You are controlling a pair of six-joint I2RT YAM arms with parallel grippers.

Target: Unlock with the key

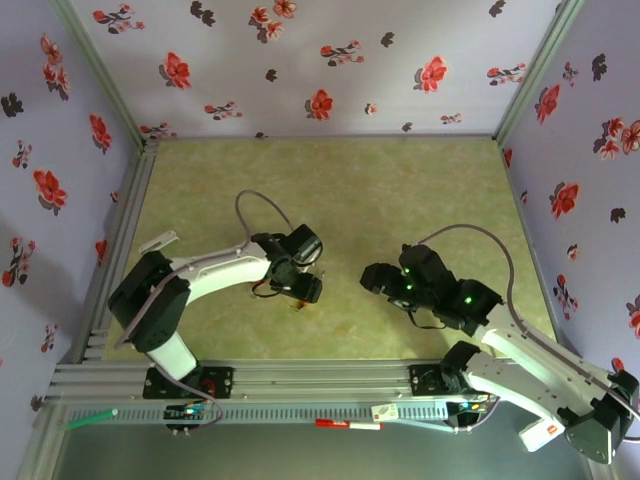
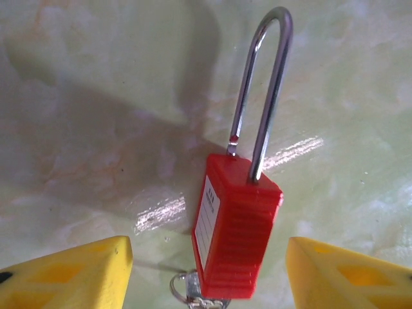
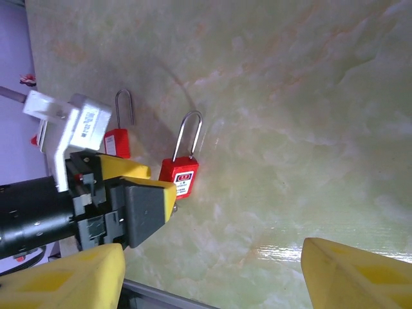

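Observation:
A red padlock (image 2: 235, 225) with a long steel shackle (image 2: 264, 90) lies on the pale green table. My left gripper (image 2: 207, 261) hangs over it, open, with a yellow finger (image 2: 71, 273) on either side of the body and neither touching it. A small metal piece on a wire ring (image 2: 190, 290), apparently the key, sticks out at the padlock's bottom end; its head is hidden. The right wrist view shows the same padlock (image 3: 179, 177) just beyond the left gripper's fingers (image 3: 145, 199). My right gripper (image 3: 212, 257) is open over bare table to the right, holding nothing.
A second red padlock (image 3: 117, 141) lies beside the first, partly behind the left gripper. Flowered walls (image 1: 330, 60) close in the table on three sides. An aluminium rail (image 1: 320, 380) runs along the near edge, with a red pen (image 1: 348, 424) on it.

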